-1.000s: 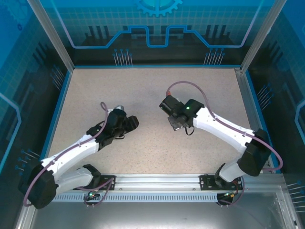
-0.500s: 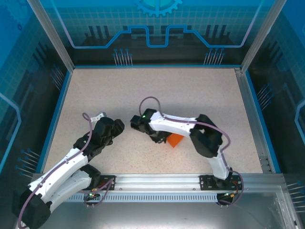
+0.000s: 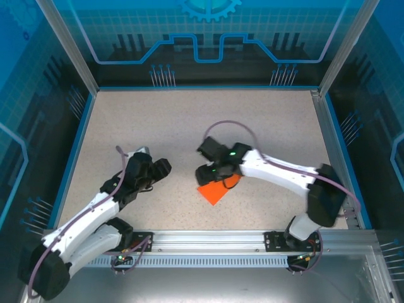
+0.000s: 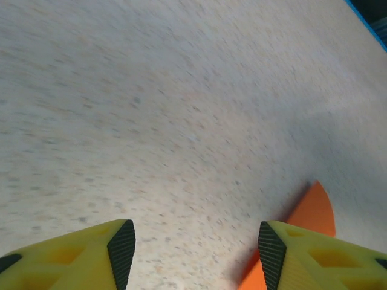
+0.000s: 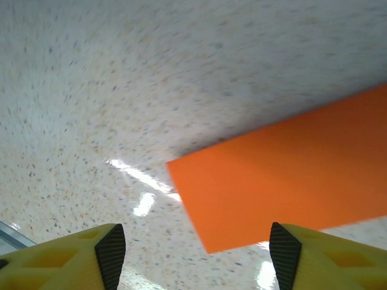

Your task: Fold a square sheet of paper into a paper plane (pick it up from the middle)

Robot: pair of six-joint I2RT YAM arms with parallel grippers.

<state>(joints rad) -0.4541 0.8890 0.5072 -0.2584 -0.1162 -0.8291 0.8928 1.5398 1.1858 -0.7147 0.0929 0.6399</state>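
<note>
**A:** Right gripper (image 5: 196, 248)?

**B:** Jaws wide apart, nothing between them. It hangs just over a corner of the paper (image 5: 290, 175). The left gripper (image 4: 196, 244) is spread and empty too, with orange peeking past one finger.

**A:** Where's the paper?

**B:** On the table (image 3: 189, 126), between the arms, partly under the right gripper.

**A:** Handling?

**B:** Thin, light and floppy, I'd judge. It should slide and crease easily, so take it at the middle, not an edge.

**A:** Views?

**B:** The top view places it partly under the right arm. The right wrist shows its crisp corner close up.
</note>
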